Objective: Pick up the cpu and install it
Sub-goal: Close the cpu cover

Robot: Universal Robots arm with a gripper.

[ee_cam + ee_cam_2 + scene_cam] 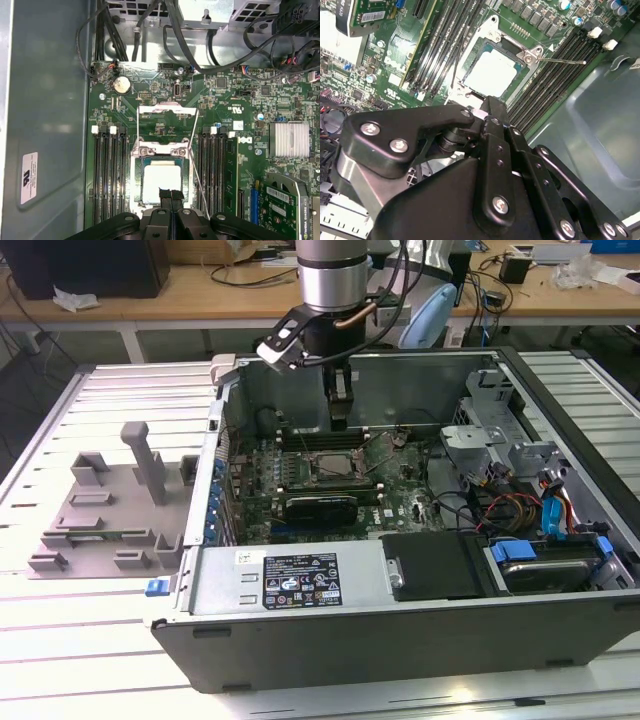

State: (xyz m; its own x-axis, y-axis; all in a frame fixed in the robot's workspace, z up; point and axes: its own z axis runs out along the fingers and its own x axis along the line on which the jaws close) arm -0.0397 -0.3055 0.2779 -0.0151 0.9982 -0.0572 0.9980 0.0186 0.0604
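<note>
Gripper (170, 196): right over the motherboard socket, inside the open computer case (300, 585).
Fingers (163, 196): pressed tip to tip, nothing between them, held a few centimetres above the chip; clearly not touching it.
Cpu (161, 182): lying flat in the socket (136, 175), silver top up, sitting square as far as both wrist views allow.
Risk one: closed tips dragging across that bare lid, skewing the chip in its seat and pressing it onto the contacts beneath.
Load plate (165, 106): swung up and open beyond the chip, so nothing clamps it down; a light knock would probably shift it.
Lever (196, 165): thin wire rod, released, running just beside the socket; likely to snag a finger on any sideways move.
Memory slots (107, 175): flanking both sides, leaving little room for drift.
Grey tray (100, 530): out on the bench (60, 660), well apart from the case, at the exterior view's left.
</note>
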